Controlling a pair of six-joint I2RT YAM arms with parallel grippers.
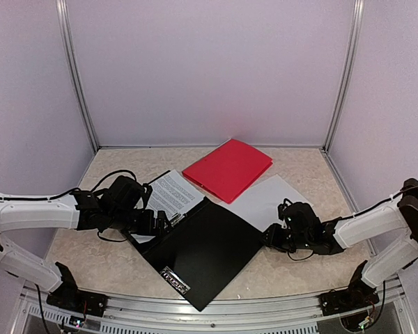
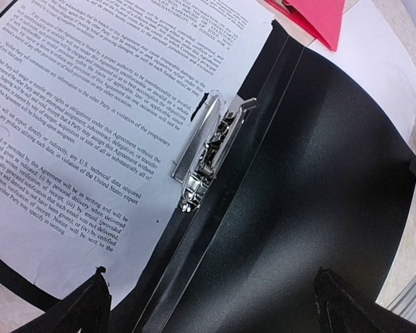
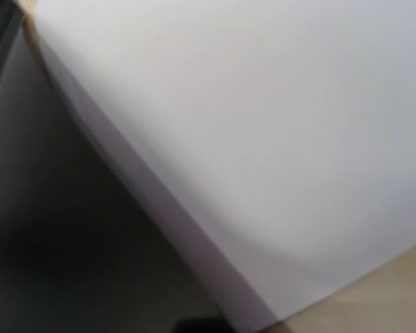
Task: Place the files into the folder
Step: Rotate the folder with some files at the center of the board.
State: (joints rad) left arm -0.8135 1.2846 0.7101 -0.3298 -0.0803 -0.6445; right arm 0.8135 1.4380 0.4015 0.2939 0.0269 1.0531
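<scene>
Beige marbled table (image 1: 299, 278). Left gripper (image 2: 215, 309) hovers spread over the open black folder (image 2: 319, 173), printed file (image 2: 90, 104) ahead-left. Right gripper (image 1: 272, 236), mostly closed, sits beside blank file (image 1: 265, 198); probably best to pinch its edge only.

The printed sheet (image 2: 83, 118) reads "Agreement" ("U.S. technical data" too).

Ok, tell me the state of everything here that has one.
black folder, open, lying flat
metal clip, on the spine; clamped or not unclear
printed sheet, lying on the folder's left flap
blank sheet, outside the black folder, by its right edge
red folder, closed
left gripper, open, above the black folder
right gripper, mostly closed
</scene>
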